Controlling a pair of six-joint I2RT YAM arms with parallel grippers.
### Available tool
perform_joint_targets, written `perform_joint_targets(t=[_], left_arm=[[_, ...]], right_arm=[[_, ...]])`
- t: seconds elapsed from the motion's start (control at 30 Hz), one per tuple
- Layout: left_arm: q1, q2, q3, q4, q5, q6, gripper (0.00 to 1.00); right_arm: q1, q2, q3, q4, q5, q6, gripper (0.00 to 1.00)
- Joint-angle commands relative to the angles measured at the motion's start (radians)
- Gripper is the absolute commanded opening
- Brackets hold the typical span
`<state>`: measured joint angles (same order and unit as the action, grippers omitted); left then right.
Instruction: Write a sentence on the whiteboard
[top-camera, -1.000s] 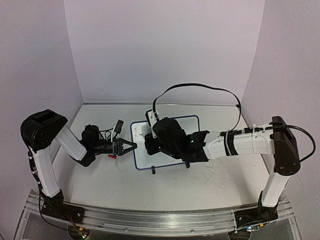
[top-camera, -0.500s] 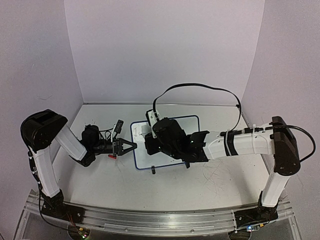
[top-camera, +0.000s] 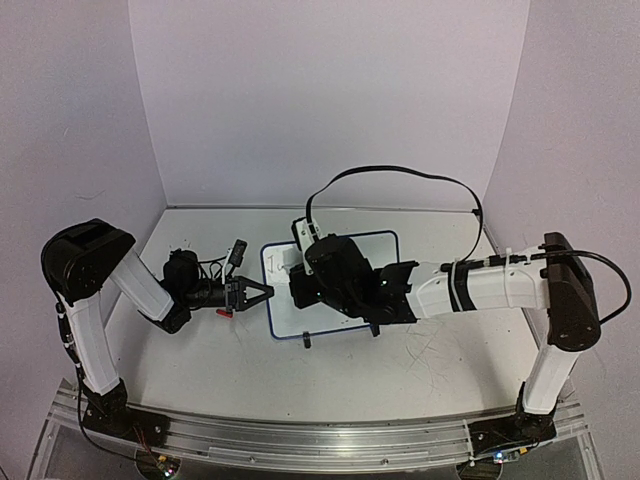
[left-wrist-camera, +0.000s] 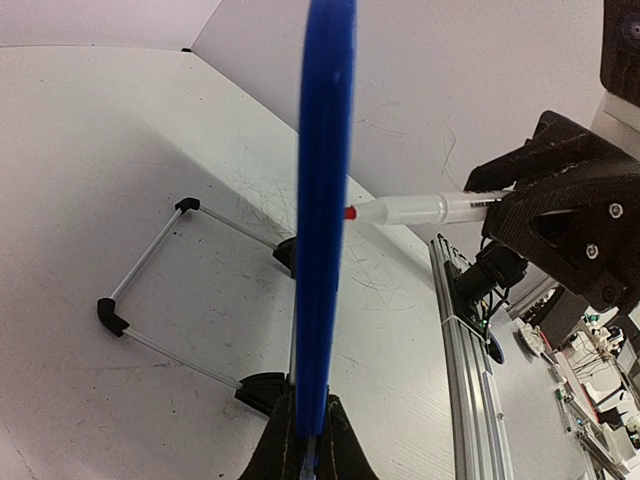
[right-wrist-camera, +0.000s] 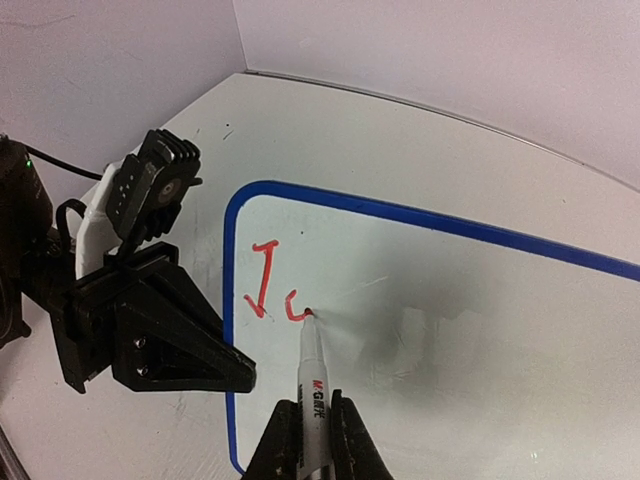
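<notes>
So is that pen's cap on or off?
Off. The marker shows a bare red tip resting on the whiteboard, right beside the red strokes.

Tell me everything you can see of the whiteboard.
The whiteboard is a glossy white panel with a thin blue rim and rounded corners, propped on a wire stand with black feet. The left gripper clamps its left edge. Red writing, a J and a started stroke, sits near that edge, where the marker in the right gripper touches it.

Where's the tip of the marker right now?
In the right wrist view, the right gripper holds the marker, its tip touching the whiteboard near the left rim, just right of the red J.
</notes>
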<state>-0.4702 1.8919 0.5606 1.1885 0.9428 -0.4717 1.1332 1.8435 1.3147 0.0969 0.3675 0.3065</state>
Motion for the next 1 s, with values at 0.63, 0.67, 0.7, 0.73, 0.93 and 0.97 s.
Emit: perform_joint_targets(t=[0.63, 0.67, 0.7, 0.73, 0.93, 0.97], left_arm=[[0.005, -0.03, -0.019, 0.016, 0.036, -0.011, 0.0], [0.005, -0.029, -0.019, 0.016, 0.036, -0.012, 0.0], [0.005, -0.028, -0.019, 0.016, 0.037, -0.013, 0.0], [0.005, -0.029, -0.019, 0.017, 0.036, -0.013, 0.0], [0.005, -0.028, -0.018, 0.016, 0.036, -0.013, 0.0], [0.005, -0.028, -0.019, 0.016, 0.036, -0.013, 0.0]], right_arm=[[-0.01, 0.017, 0.032, 0.02, -0.022, 0.008, 0.0], [-0.01, 0.018, 0.032, 0.018, -0.022, 0.009, 0.0], [-0.01, 0.02, 0.032, 0.015, -0.022, 0.01, 0.0], [-0.01, 0.021, 0.032, 0.014, -0.022, 0.01, 0.0], [-0.01, 0.028, 0.047, -0.001, -0.023, 0.009, 0.0], [-0.01, 0.029, 0.048, -0.003, -0.025, 0.009, 0.0]])
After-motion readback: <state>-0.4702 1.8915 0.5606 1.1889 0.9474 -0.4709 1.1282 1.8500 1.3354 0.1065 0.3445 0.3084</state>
